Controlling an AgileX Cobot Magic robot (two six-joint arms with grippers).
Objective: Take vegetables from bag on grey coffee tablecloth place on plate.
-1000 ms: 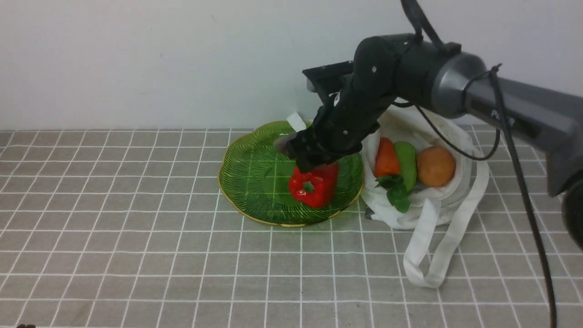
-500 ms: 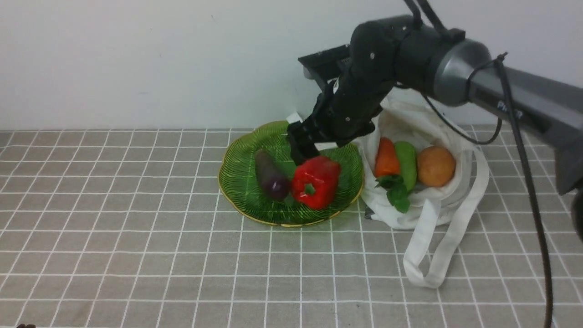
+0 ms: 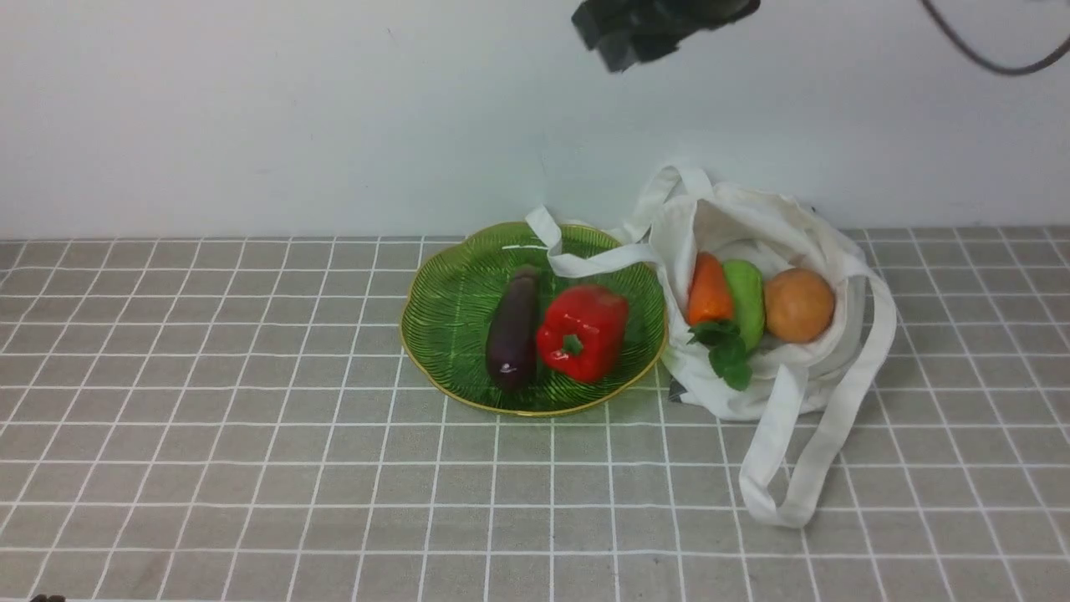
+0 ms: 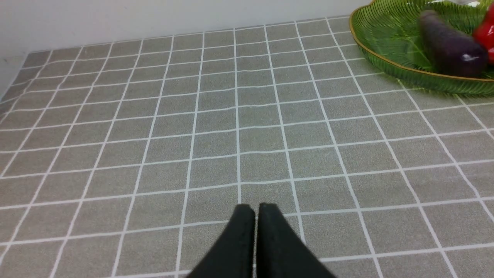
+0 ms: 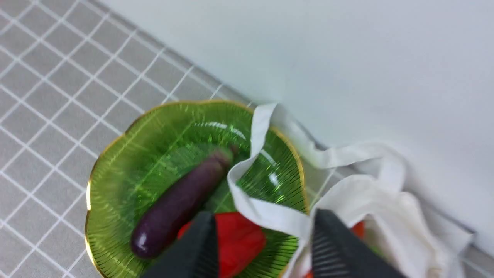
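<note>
The eggplant (image 3: 512,330) and a red pepper (image 3: 583,334) are laid on the plate (image 3: 443,318), above which the right gripper (image 5: 264,216) is spread wide and empty.

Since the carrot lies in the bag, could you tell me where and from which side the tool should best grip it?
Probably the carrot by its orange body, mid-length, from above through the open mouth of the bag, the right tool closing across its narrow width. It lies lengthwise, leaves frontward; the cucumber hugs its right side, leaving little room.

All views share the plate (image 3: 443,309); right wrist apparently overhead.
</note>
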